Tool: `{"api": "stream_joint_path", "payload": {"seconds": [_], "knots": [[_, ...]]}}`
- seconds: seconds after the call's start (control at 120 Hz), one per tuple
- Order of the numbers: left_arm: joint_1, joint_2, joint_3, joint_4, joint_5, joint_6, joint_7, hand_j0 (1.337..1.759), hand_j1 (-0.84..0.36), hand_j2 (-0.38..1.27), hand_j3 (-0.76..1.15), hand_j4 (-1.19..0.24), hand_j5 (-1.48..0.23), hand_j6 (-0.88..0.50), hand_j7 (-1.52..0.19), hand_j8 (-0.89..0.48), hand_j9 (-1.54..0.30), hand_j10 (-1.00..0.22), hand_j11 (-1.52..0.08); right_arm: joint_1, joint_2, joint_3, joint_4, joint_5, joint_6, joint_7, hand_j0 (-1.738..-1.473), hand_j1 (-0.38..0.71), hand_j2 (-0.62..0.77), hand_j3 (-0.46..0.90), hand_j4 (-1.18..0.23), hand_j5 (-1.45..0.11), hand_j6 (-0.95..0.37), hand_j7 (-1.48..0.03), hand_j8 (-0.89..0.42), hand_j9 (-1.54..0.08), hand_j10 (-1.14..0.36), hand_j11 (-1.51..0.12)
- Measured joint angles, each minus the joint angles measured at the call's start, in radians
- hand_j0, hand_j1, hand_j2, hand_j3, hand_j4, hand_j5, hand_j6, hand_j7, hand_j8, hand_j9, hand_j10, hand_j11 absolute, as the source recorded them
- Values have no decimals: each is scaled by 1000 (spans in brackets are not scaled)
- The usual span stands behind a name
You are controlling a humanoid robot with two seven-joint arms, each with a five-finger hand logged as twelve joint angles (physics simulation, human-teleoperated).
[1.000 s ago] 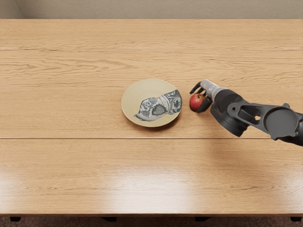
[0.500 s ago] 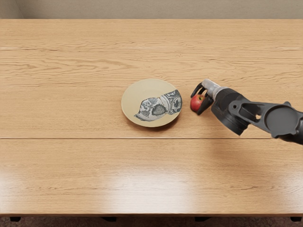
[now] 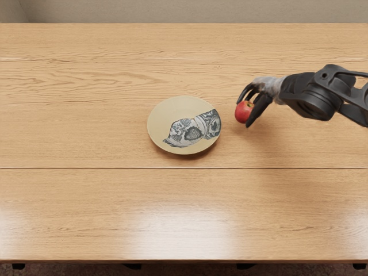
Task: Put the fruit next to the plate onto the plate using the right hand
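Observation:
A small red apple [image 3: 242, 111] is held just right of the plate [image 3: 172, 112], a round cream dish with a dark skull drawing on its right half. My right hand [image 3: 253, 103] is shut on the apple, dark fingers curled over its top and right side, and the fruit appears raised off the wood. The right arm [image 3: 322, 95] reaches in from the right edge, now higher in the picture. The left arm does not show.
The plate lies on a wide wooden table [image 3: 115, 201] whose far edge meets a pale wall. Bare wood surrounds the plate on all sides.
The right arm has swung up and back, lifting the hand with the apple in it. The apple has shifted slightly right and upward in the picture. The plate has not moved.

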Motion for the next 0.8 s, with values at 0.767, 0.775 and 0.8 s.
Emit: {"api": "stream_joint_path", "payload": {"seconds": [0.767, 0.775, 0.8], "knots": [[0, 0, 0, 0, 0, 0, 0, 1658, 74, 46, 0, -230, -299, -231, -299, -231, -299, -230, -299, 57, 292, 59, -196, 138, 138, 0, -1648, 192, 211, -1, -629, -1090, -428, -1044, -483, -1074, -785, -1079], [0, 0, 0, 0, 0, 0, 0, 1658, 74, 46, 0, -230, -299, -231, -299, -231, -299, -230, -299, 56, 296, 59, -200, 138, 138, 0, -1648, 190, 209, 0, -630, -1089, -429, -1043, -484, -1074, -785, -1078], [0, 0, 0, 0, 0, 0, 0, 1658, 74, 46, 0, -230, -299, -231, -299, -231, -299, -230, -299, 53, 306, 59, -212, 138, 138, 0, -1648, 187, 205, -1, -634, -1087, -432, -1041, -487, -1071, -784, -1076]]}}
